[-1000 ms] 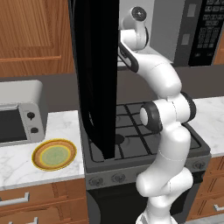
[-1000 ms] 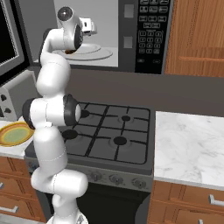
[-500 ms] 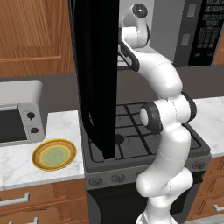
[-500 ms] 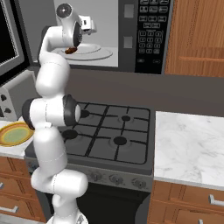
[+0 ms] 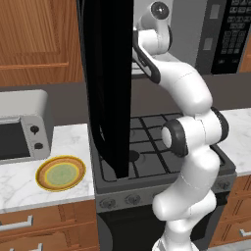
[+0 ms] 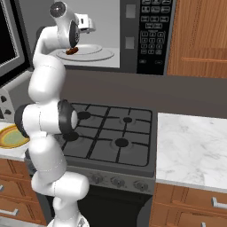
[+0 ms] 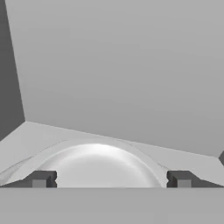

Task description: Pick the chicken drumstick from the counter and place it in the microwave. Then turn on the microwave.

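Observation:
The black microwave [image 6: 152, 31] stands open, its dark door [image 5: 110, 83] swung out over the stove. The small brown chicken drumstick [image 6: 72, 51] lies on the round glass turntable [image 6: 95, 54] inside, partly hidden by my wrist. My arm reaches up into the cavity. In the hand view my gripper [image 7: 111, 179] is open, its fingertips [image 7: 40, 179] wide apart with nothing between them, above the turntable [image 7: 100, 159] and facing the grey back wall. The marble counter [image 5: 68, 142] lies below, left of the stove.
A yellow plate [image 5: 61, 173] sits on the counter beside a silver toaster oven [image 5: 19, 127]. The dark gas stovetop [image 6: 111, 137] lies under the microwave. More marble counter [image 6: 190, 146] stretches to its right, with wooden cabinets [image 6: 197, 35] above.
The hand has lifted slightly inside the microwave. The drumstick has stayed where it lies on the turntable.

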